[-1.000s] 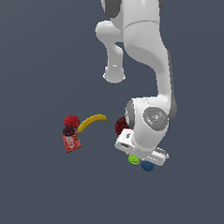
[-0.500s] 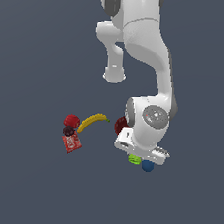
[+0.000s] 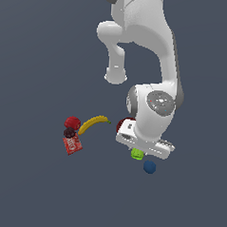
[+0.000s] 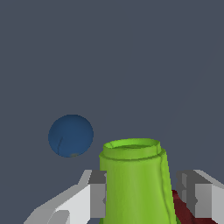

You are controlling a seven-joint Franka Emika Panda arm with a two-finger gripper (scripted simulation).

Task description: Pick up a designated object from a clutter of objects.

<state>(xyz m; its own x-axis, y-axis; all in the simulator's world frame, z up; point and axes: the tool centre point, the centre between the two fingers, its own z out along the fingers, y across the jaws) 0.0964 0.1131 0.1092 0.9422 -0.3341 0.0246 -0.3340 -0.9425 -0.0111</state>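
You are seeing the arm shifting its pose over the green cup [image 3: 137, 154], gripper [image 4: 144, 194] staying spread around it, clutter lying unmoved.

Glossy white rounded arm links [image 3: 153, 37], grey joint cap, blocky white end effector [image 4: 146, 197], grey fingertip pads

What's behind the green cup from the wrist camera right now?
Past the green cup lies the blue ball on bare floor. A dark red bowl edge peeks out beside the cup; the cup and the claw cover the rest.
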